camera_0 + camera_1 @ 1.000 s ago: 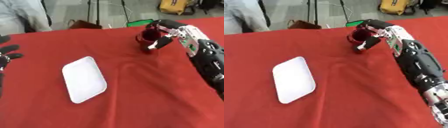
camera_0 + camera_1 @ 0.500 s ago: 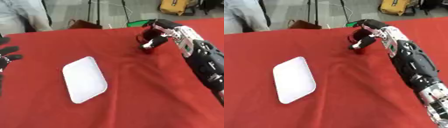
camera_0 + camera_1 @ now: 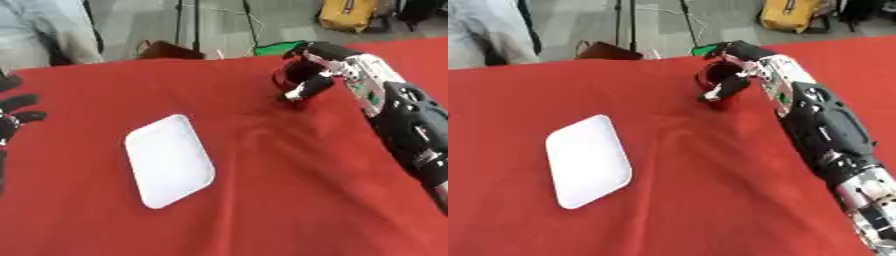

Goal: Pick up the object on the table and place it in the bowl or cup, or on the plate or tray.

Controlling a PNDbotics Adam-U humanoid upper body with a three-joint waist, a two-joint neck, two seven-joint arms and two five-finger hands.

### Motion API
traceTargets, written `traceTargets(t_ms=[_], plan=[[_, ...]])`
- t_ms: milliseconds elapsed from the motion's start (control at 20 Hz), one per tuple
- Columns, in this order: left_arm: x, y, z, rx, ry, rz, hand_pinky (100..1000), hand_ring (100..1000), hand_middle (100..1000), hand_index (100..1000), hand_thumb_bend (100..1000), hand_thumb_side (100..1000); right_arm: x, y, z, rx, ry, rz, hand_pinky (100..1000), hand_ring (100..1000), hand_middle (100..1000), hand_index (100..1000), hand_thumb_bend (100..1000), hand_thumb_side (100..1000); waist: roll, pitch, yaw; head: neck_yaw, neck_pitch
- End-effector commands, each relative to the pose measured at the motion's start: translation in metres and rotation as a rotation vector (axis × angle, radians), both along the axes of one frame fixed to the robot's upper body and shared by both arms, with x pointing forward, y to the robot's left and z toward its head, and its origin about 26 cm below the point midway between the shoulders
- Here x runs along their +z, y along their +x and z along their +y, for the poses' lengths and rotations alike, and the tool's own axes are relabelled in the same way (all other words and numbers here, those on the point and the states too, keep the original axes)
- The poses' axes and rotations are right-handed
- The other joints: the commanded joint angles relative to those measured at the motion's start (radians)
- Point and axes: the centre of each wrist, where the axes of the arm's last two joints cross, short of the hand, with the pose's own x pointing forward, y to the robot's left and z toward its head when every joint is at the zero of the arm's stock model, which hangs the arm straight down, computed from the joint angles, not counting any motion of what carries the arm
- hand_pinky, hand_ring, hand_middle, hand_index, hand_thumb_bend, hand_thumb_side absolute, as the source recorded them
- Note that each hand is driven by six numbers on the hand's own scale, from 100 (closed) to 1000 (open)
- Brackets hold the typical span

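On the red tablecloth (image 3: 262,200), right hand (image 3: 328,65) grips a dark red object (image 3: 287,80).

Premises appear to be a lab or test studio, not a home. A table draped in a red cloth (image 3: 262,200) stands on a bare grey floor (image 3: 254,25). Behind it: black tripod legs (image 3: 184,22), a yellow bag (image 3: 350,15), a brown bag (image 3: 166,50), trailing cable.
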Motion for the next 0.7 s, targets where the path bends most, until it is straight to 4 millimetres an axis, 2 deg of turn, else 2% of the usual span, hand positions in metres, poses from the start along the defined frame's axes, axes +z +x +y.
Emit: traceTargets(t_ms=[50,250,300,500,550,600,700], plan=[[0.0088,-0.001,-0.0011,-0.014,0.003,-0.032,725,783,819,894,546,769,0.0184,-0.0007,-0.003,0.001,0.001,-0.055,489,609,844,896,455,526,-0.001,-0.021,-0.002,-0.001,-0.01],[0.0086,-0.0011,-0.001,-0.014,0.003,-0.031,725,783,820,894,544,770,0.0195,-0.0012,-0.0031,-0.002,0.003,-0.078,436,599,842,892,350,465,-0.001,-0.022,-0.004,-0.001,-0.009],[0.0085,-0.0011,-0.0009,-0.014,0.003,-0.031,725,784,820,894,541,770,0.0198,-0.0013,-0.0032,-0.002,0.002,-0.082,433,606,845,892,312,412,-0.001,-0.022,-0.004,-0.001,-0.009],[0.0085,-0.001,-0.0007,-0.013,0.003,-0.031,726,784,821,895,540,770,0.0195,-0.0021,-0.0042,0.0,-0.007,-0.082,424,610,846,891,256,368,-0.002,-0.023,-0.008,-0.002,-0.01],[0.0085,-0.001,-0.0007,-0.013,0.003,-0.031,726,784,821,895,540,770,0.0195,-0.0022,-0.0044,0.001,-0.008,-0.083,424,610,846,891,256,368,-0.002,-0.023,-0.008,-0.002,-0.01],[0.0085,-0.0011,-0.0007,-0.013,0.003,-0.031,726,785,821,895,539,771,0.0194,-0.0023,-0.0044,0.002,-0.009,-0.082,470,642,851,898,355,396,-0.002,-0.024,-0.009,-0.002,-0.01],[0.0084,-0.0011,-0.0006,-0.014,0.003,-0.031,726,785,821,895,538,771,0.0191,-0.0026,-0.0047,0.007,-0.017,-0.077,485,655,854,903,383,409,-0.002,-0.024,-0.01,-0.003,-0.011]])
